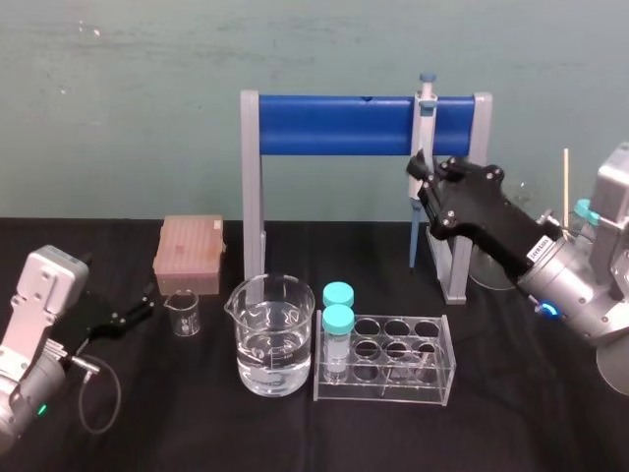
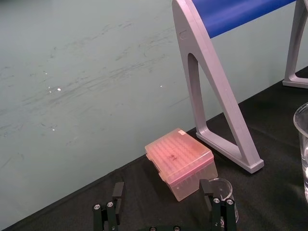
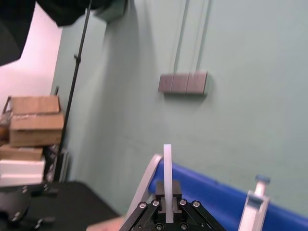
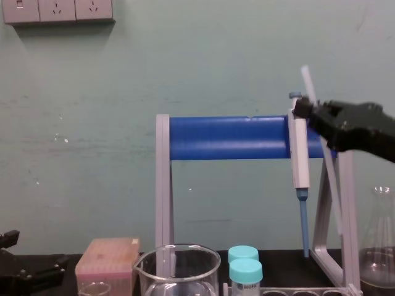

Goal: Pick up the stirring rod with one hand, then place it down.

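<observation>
The stirring rod [image 4: 306,76] is a thin whitish rod held up in the air, slanting past the rack's right leg. My right gripper [image 4: 307,110] is shut on it, high up in front of the right end of the blue bar. In the right wrist view the rod [image 3: 167,163] stands straight out from between the right gripper's [image 3: 167,195] fingers. From the head the right gripper [image 1: 421,177] shows beside the hanging pipette [image 1: 425,108]. My left gripper [image 1: 138,310] rests low on the table at the left, open, its fingers [image 2: 108,211] apart with nothing between them.
A grey rack with a blue bar [image 1: 334,125] stands at the back middle. In front of it are a large beaker [image 1: 273,334], a clear tube rack [image 1: 393,359] with two capped tubes, a small beaker [image 1: 184,312] and a pink tip box [image 1: 189,254]. A flask [image 4: 378,246] stands at the right.
</observation>
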